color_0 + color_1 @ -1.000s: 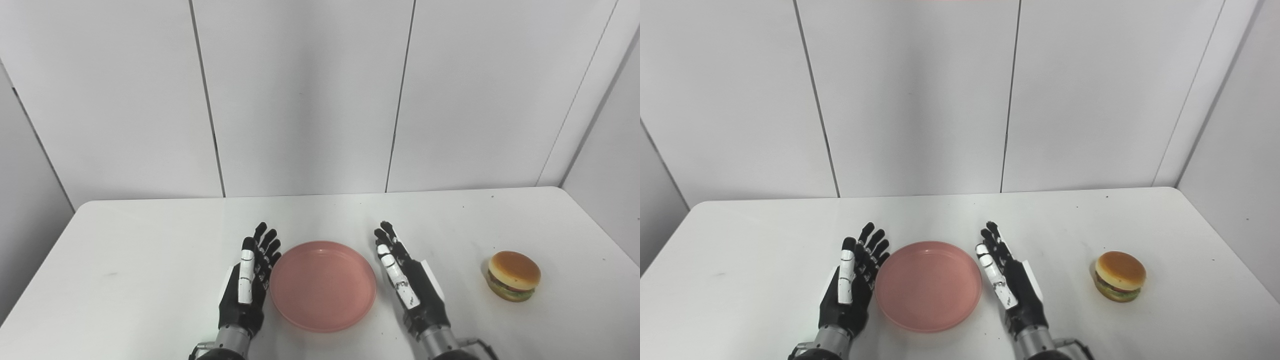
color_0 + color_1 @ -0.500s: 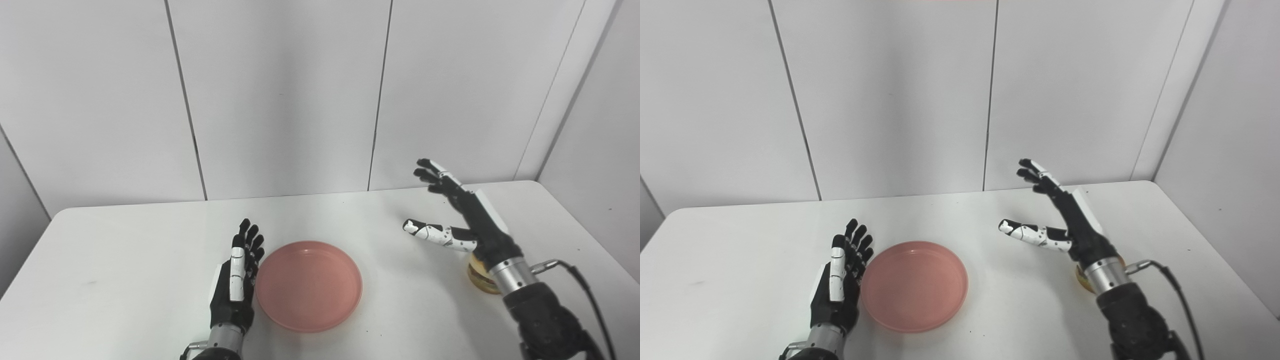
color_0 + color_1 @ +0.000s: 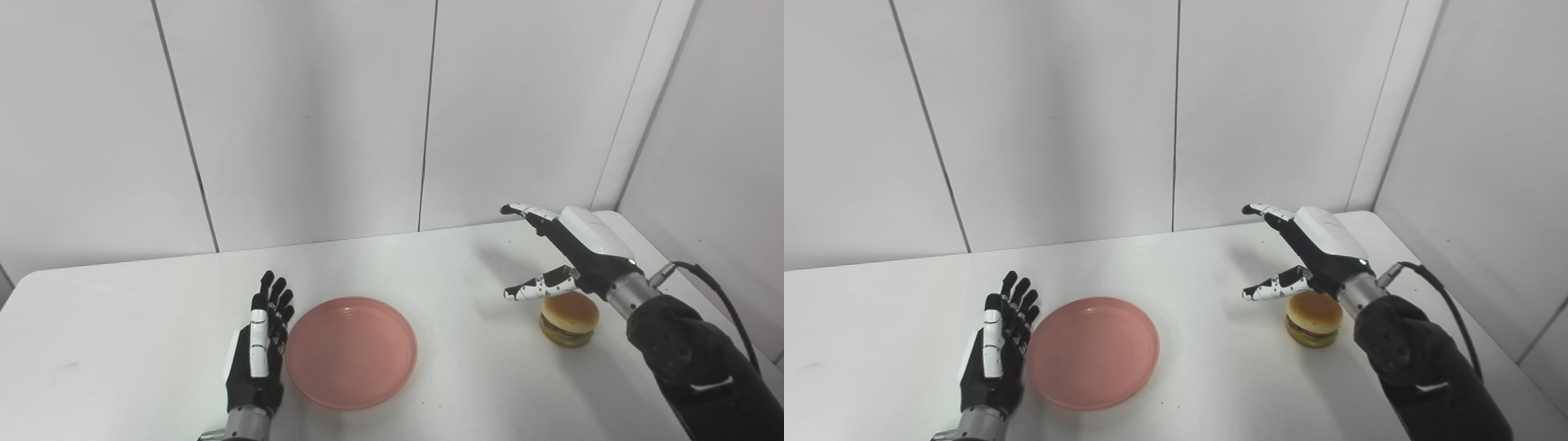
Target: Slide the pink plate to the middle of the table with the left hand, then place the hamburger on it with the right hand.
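The pink plate [image 3: 351, 350] lies flat on the white table [image 3: 429, 269], near its middle and front. My left hand [image 3: 257, 352] rests open just left of the plate, fingers straight, its edge close to the rim. The hamburger [image 3: 569, 318] sits on the table to the right. My right hand [image 3: 572, 251] hovers open above and slightly behind the hamburger, fingers spread forward and thumb pointing left, holding nothing. In the right eye view the hamburger [image 3: 1314, 318] shows under the right hand [image 3: 1317, 245].
White wall panels stand behind the table. The table's right edge [image 3: 686, 288] runs close past the hamburger. A black cable [image 3: 716, 294] trails from my right wrist.
My right hand has left the plate's right side, swung right and risen over the hamburger. The camera has turned right, shifting the whole picture left. The left hand and plate stay put.
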### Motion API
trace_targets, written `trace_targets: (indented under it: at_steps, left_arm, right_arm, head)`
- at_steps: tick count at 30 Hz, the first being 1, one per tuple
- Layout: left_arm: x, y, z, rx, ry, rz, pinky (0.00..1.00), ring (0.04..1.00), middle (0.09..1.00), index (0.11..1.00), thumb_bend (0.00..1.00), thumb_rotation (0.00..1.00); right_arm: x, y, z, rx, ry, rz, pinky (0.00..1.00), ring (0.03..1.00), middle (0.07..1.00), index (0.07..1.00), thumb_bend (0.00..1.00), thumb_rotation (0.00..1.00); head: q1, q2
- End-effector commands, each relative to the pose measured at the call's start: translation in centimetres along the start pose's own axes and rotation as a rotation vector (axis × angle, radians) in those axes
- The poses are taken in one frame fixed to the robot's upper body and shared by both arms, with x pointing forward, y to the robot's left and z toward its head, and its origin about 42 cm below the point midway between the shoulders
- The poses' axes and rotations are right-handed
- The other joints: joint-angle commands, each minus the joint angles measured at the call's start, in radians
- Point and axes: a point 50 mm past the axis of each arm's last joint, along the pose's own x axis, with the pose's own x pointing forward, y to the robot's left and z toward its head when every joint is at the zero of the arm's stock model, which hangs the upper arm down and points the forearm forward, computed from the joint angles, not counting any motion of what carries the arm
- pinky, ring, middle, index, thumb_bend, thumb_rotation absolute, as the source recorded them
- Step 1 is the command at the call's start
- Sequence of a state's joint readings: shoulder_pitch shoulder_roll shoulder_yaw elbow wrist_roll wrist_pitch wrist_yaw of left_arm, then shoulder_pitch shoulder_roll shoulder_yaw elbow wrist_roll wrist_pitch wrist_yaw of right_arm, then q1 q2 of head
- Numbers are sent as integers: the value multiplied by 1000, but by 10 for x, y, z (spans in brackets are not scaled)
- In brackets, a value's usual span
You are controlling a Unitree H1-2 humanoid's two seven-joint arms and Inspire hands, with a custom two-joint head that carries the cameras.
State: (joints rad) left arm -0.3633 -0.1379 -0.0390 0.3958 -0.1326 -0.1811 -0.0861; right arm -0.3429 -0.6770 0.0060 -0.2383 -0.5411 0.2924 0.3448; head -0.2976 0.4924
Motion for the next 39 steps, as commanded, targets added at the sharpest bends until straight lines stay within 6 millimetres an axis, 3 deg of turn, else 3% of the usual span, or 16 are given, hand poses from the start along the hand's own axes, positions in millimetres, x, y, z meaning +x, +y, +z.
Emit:
trace_targets:
  at_steps: [1,10,14,20,32,39]
  left_arm:
    - [-27,25,-27,28,86,26,1000,988,992,990,698,1000]
    - [-27,31,-28,44,80,21,1000,984,990,988,697,1000]
    - [-28,30,-27,43,83,24,1000,978,986,985,690,1000]
    - [-27,30,-27,41,81,20,1000,980,990,990,694,1000]
    - [-27,27,-25,33,82,21,1000,984,992,992,686,1000]
    - [-27,27,-26,30,79,14,1000,981,994,996,675,1000]
  right_arm:
    - [6,-29,5,-77,3,-46,797,914,902,862,841,226]
    - [10,-26,-11,-176,107,50,915,943,923,884,968,325]
    - [12,-22,-21,-200,136,90,953,941,923,886,972,352]
    - [17,-14,-34,-233,163,150,947,915,908,875,980,364]
    - [30,13,-65,-222,240,271,953,955,945,894,1000,430]
    - [38,20,-67,-139,244,284,785,907,929,833,927,252]
  head:
    - [-14,0]
    - [-41,1]
    - [-36,1]
    - [-32,3]
    - [-25,8]
    - [-24,8]
